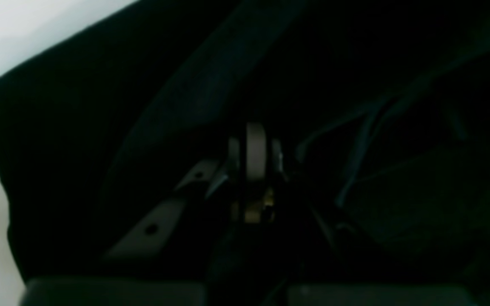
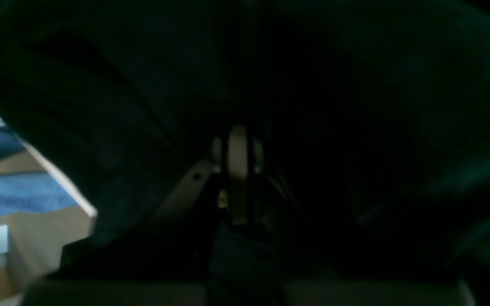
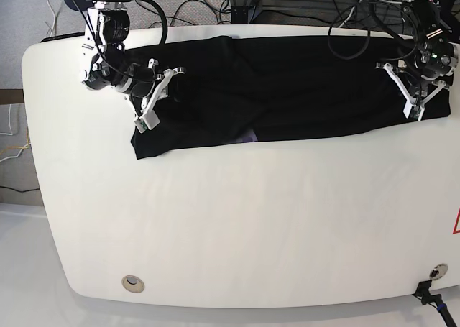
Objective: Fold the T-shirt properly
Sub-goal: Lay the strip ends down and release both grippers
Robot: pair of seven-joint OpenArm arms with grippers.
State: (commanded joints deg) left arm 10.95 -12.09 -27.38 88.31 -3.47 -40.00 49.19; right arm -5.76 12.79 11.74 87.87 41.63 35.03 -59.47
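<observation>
both claws [image 3: 152,97] [image 3: 410,90] clamped on t-shirt [image 3: 287,83]

The large black fabric T-shirt [image 3: 287,90] lies folded into a wide band across the white table's far side.

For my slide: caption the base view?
Two grippers, left and right, at opposite ends of a black T-shirt on a white table.

T-shirt [image 3: 302,90] across table's [image 3: 237,226] far side, a claw at each end.
</observation>
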